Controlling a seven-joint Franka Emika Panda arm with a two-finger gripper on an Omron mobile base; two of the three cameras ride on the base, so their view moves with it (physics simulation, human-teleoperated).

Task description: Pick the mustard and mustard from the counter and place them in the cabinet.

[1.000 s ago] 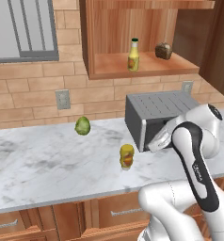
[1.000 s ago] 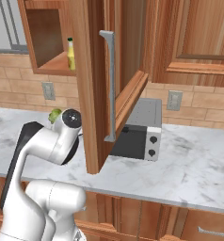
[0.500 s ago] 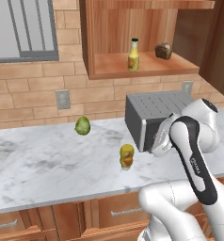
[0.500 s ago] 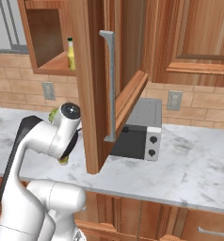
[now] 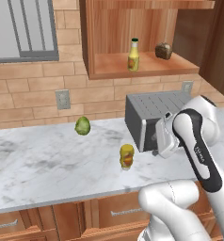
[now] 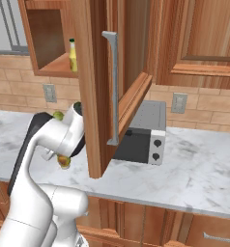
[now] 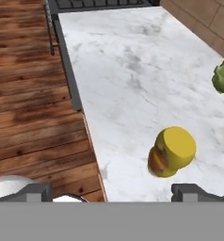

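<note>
While the white arm bends over the near edge of the counter (image 5: 48,164), its gripper (image 7: 112,190) hangs with both finger tips spread wide and nothing between them, looking down on the marbled slab from above. Just ahead of the right-hand tip in the hand view stands the stubby mustard bottle (image 7: 172,151), upright on the stone near the front edge, its flat yellow top turned up to the camera and an orange label on its side; it is not touched by either finger tip. From the left base view the same bottle (image 5: 127,156) sits just left of the arm's wrist, and in the right base view it peeks out beneath the forearm. Farther back on the counter, toward the brick wall, lies a round green ball (image 5: 83,125), well apart from the bottle. To the right of both stands the grey boxy appliance (image 5: 151,115), partly hidden by the arm. Above it, on the wooden shelf floor of the open cabinet (image 5: 147,68), the slim mustard bottle (image 5: 133,55) with its dark cap stands upright near the middle, and a small dark brown lump (image 5: 164,50) rests to its right. The cabinet door (image 6: 100,87) hangs swung open toward the right base camera.
</note>
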